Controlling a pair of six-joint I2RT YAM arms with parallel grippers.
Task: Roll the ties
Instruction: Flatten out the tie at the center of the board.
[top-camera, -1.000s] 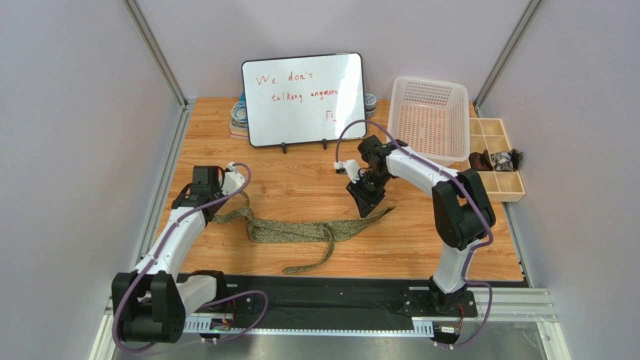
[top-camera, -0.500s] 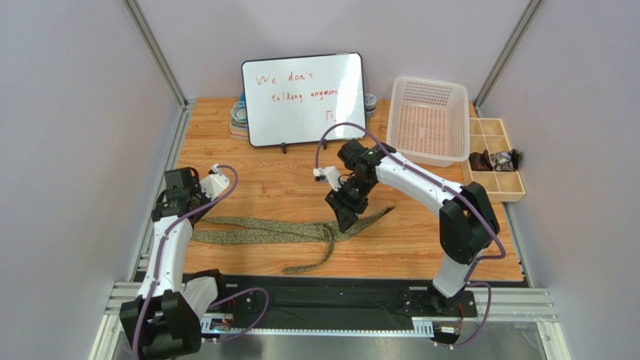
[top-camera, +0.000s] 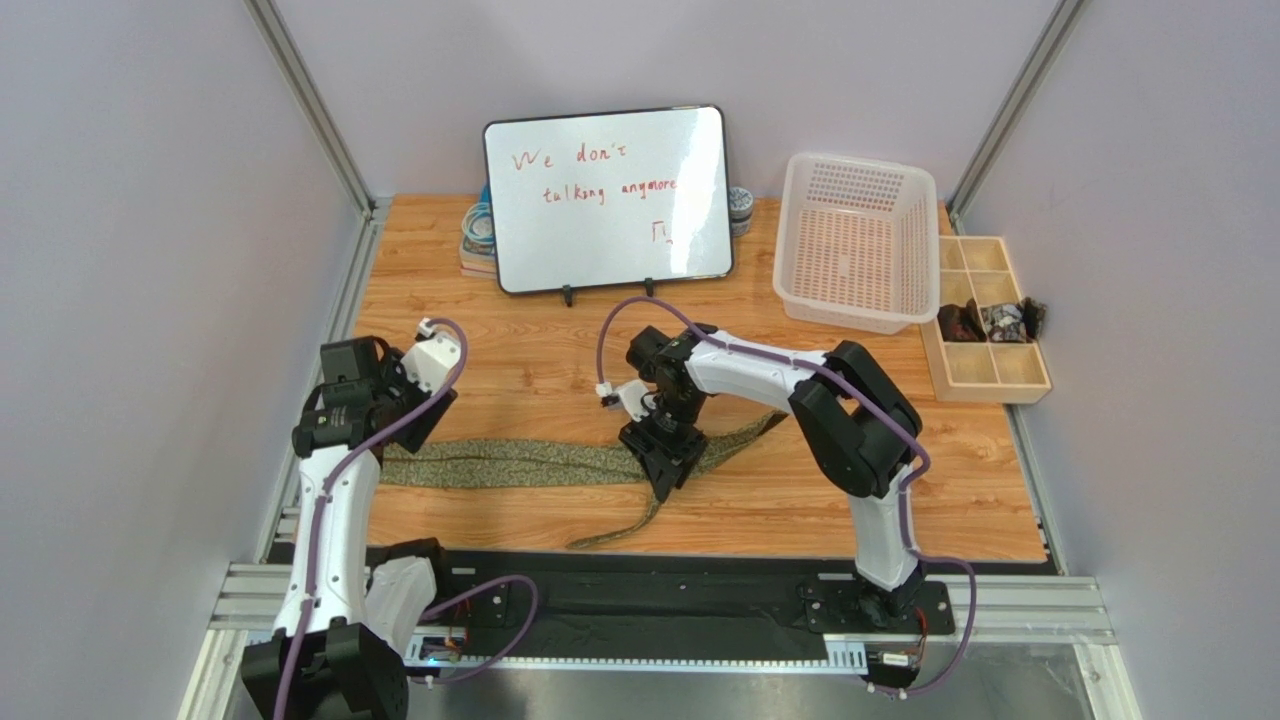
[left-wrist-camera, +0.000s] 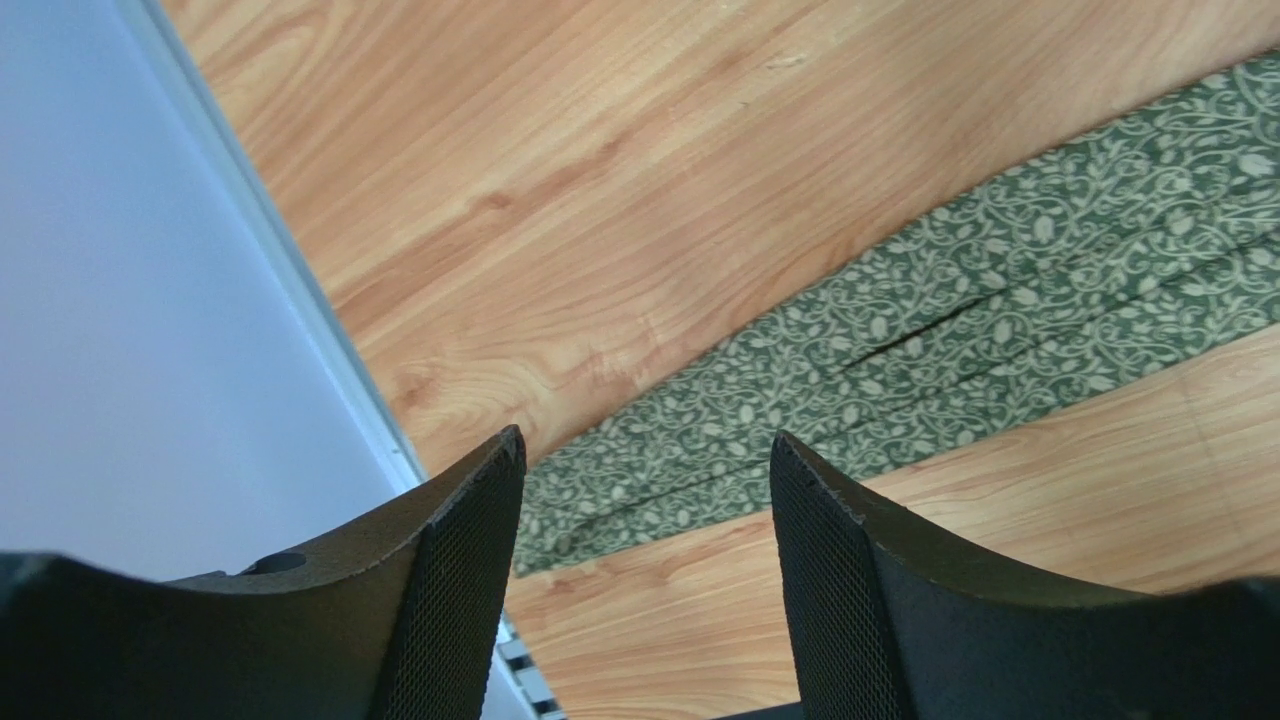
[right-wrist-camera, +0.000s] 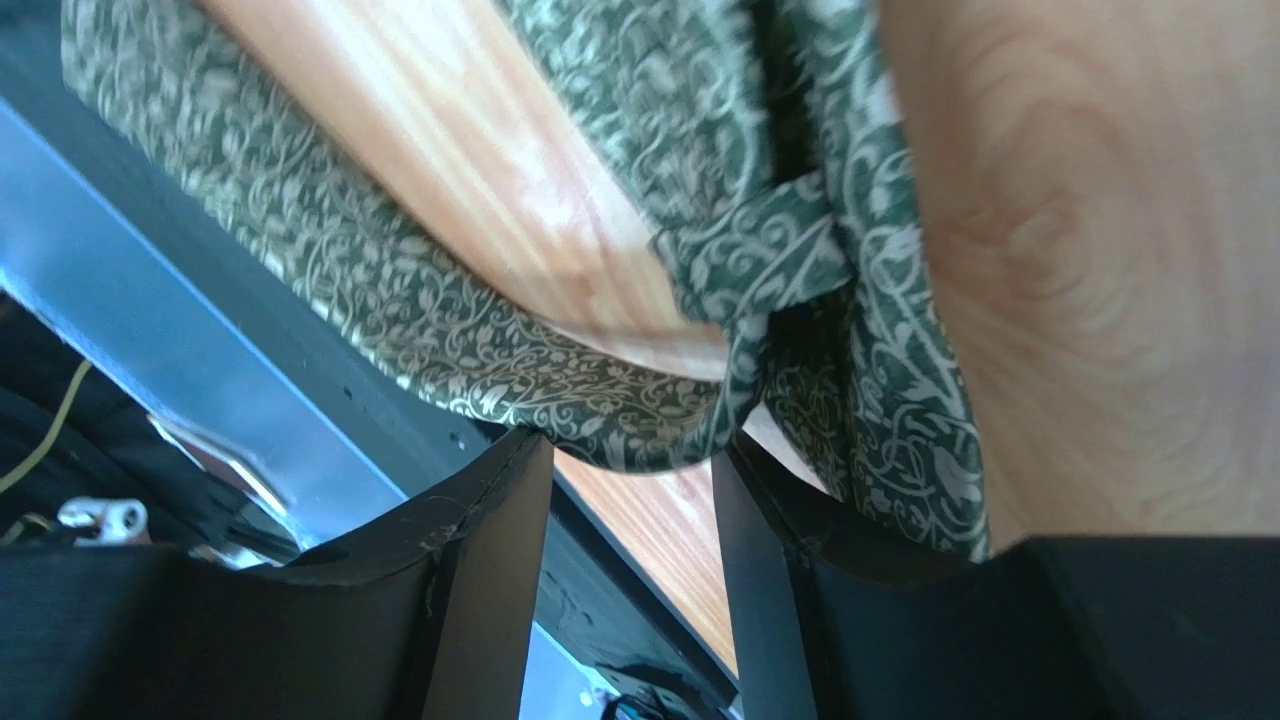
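Observation:
The tie (top-camera: 526, 462), olive green with a fine pattern, lies stretched flat across the table from left to right. A narrower length of it loops back towards the front edge (top-camera: 624, 525). My left gripper (top-camera: 376, 438) hovers open just above the tie's left end (left-wrist-camera: 962, 345), by the table's left rail, with nothing between its fingers (left-wrist-camera: 451, 585). My right gripper (top-camera: 663, 462) is down at the tie's middle fold. In the right wrist view its jaws (right-wrist-camera: 631, 450) stand apart, with the bunched fold (right-wrist-camera: 751, 285) right at the fingertips and not pinched.
A whiteboard (top-camera: 607, 198) stands at the back centre with small items (top-camera: 478, 233) behind its left side. A white mesh basket (top-camera: 857, 240) and a wooden compartment tray (top-camera: 992, 323) sit at the back right. A black strip (top-camera: 676, 578) runs along the front edge.
My left gripper dragged the tie's left end leftward, straightening it, then opened and let go. My right arm swung left and down onto the tie's fold, and its jaws opened.

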